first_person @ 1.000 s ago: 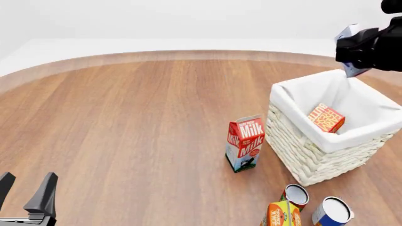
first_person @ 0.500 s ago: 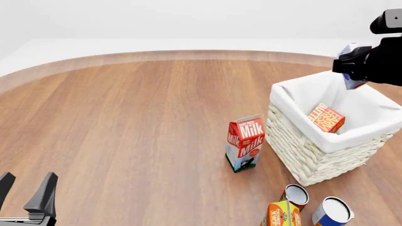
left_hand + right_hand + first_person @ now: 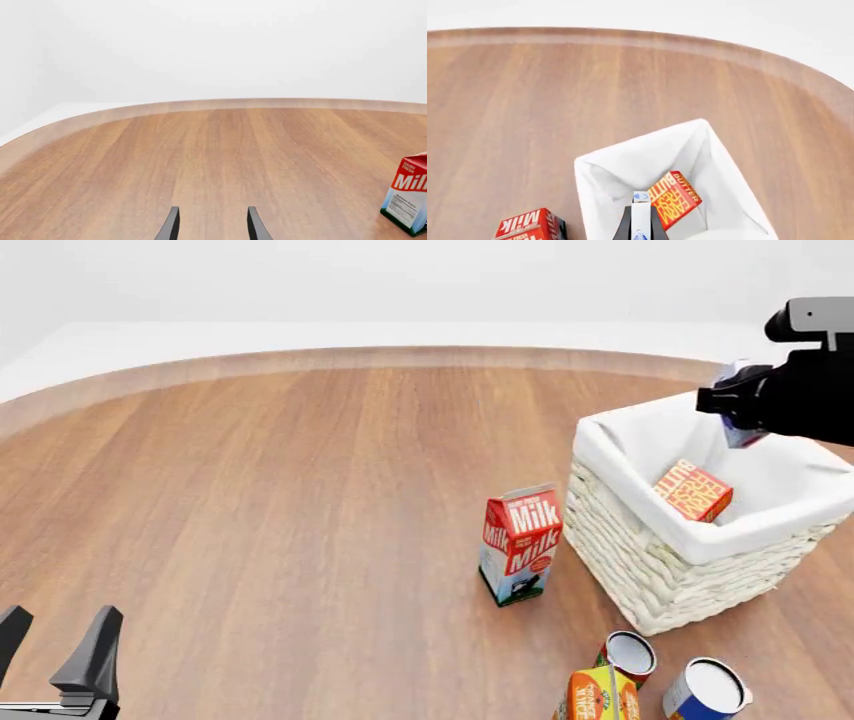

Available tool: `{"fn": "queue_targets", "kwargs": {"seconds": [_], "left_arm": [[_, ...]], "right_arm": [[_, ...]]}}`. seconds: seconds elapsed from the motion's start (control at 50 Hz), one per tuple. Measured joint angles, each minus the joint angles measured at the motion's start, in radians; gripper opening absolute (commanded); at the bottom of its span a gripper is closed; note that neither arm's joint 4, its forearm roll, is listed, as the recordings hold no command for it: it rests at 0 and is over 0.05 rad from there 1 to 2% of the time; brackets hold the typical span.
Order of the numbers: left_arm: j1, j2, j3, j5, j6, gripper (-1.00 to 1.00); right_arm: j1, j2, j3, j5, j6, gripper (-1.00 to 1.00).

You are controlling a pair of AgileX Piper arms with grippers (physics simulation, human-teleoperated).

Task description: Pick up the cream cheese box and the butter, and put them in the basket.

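The large square cream-white woven wicker basket [image 3: 694, 550], lined with smooth white cloth, stands at the wood-grain counter's [image 3: 294, 500] right edge. The oblong red-and-orange butter carton [image 3: 693, 491] lies tilted inside it. Above the basket's far side, the right gripper [image 3: 738, 418] pinches a small white-and-blue cream cheese box [image 3: 640, 217]. The left gripper [image 3: 210, 224] rests near the front-left corner, fingers spread, empty.

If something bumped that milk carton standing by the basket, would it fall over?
Probably fairly easily: the milk carton stands upright, tall on a narrow base. Its flat sides suggest it would tip rather than roll. The basket stands close beside it and might stop a fall that way.
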Motion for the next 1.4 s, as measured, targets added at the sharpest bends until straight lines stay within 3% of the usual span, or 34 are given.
{"fn": "queue_targets", "kwargs": {"seconds": [0.7, 1.4], "left_arm": [[0.0, 0.0, 0.0, 0.0, 0.0, 1.0], [0.0, 0.0, 0.0, 0.0, 0.0, 1.0]], "right_arm": [[-0.063, 0.078, 0.061, -0.096, -0.002, -1.0], [-0.07, 0.133, 0.108, -0.157, -0.008, -1.0]]}}
